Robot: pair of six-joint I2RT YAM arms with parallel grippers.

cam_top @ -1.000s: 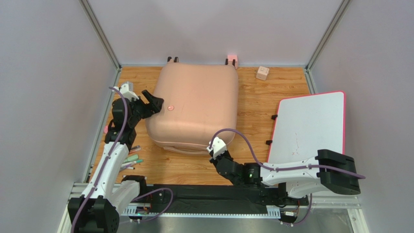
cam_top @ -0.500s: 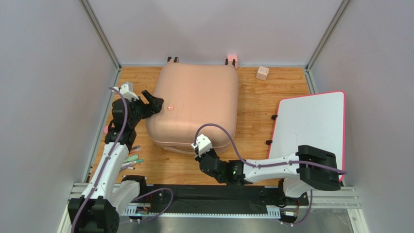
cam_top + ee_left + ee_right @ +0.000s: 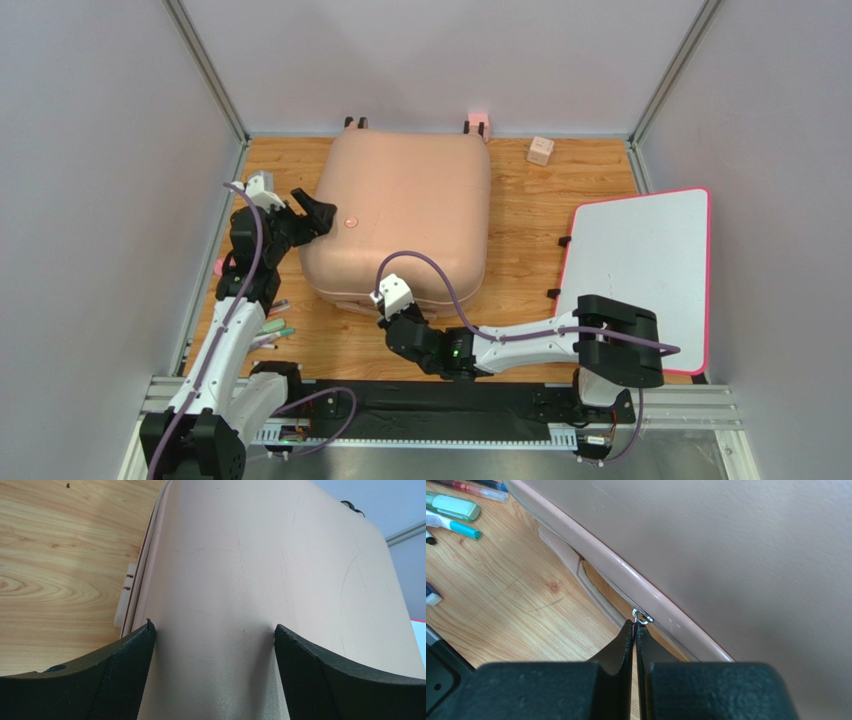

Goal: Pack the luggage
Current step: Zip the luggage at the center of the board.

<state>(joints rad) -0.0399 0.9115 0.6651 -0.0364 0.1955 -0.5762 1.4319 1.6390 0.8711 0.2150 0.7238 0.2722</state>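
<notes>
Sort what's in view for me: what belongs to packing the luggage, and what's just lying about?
Job in hand:
luggage, lid down
zipper pull, pinched in the shut right claw
open left claw, at its left side

Lying about:
markers
white board with pink rim
small wooden block

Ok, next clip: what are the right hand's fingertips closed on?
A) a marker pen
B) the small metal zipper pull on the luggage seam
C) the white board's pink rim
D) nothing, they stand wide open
B: in the right wrist view the shut right hand has the metal zipper pull at its fingertips, on the seam of the luggage. The pens lie apart on the table.
</notes>
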